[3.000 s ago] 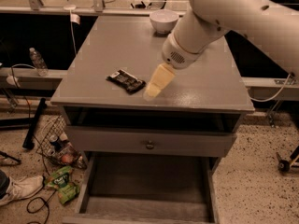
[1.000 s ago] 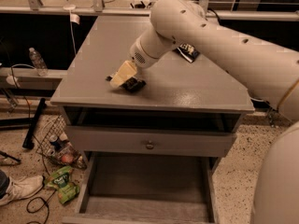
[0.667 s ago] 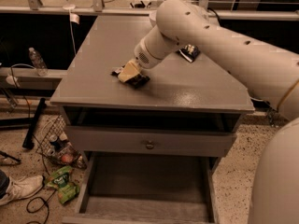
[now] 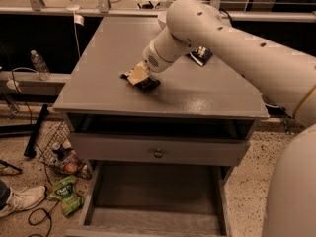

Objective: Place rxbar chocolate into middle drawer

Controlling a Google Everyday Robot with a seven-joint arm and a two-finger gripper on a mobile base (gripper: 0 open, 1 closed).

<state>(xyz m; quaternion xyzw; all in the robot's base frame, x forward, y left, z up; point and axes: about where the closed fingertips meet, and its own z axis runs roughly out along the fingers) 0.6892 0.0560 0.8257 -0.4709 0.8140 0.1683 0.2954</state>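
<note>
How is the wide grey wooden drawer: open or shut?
Open: the drawer is out, floor bare. The gripper is at the dark-wrapped bar on the tabletop.

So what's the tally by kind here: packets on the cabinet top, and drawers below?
Dark snack packets on top: 2 (rxbar chocolate under the gripper; another packet farther back)
Pulled-out drawers: 1 (middle drawer, floor bare)
Knobbed drawer fronts: 1 (drawer front)
Total: 4

Dim warm light, dull sheen on tabletop (image 4: 106,65) beside pincer (image 4: 139,76)
</note>
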